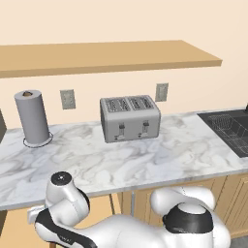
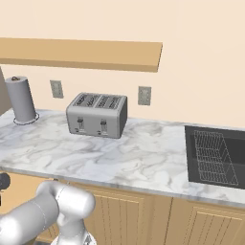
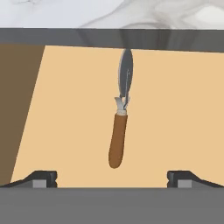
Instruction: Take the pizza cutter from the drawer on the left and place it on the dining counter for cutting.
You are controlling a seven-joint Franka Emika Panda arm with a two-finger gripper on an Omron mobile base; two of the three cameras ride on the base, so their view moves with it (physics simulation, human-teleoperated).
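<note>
the drawer (image 3: pixel 175 131) stood open under the marble counter edge (image 3: pixel 65 13), dark side wall at left, bare tan floor across. the pizza cutter (image 3: pixel 120 118) lay near the middle of that floor, its long axis running straight away from the gripper (image 3: pixel 112 178): brown handle nearest, wheel toward the counter edge. the jaws were spread wide and held nothing, one tip on each side of the handle's line, clear of it. no label or writing could be read.

Glossy white rounded arm (image 1: pixel 121 227) segments with black joint bands and 1 black round cap on top.
</note>
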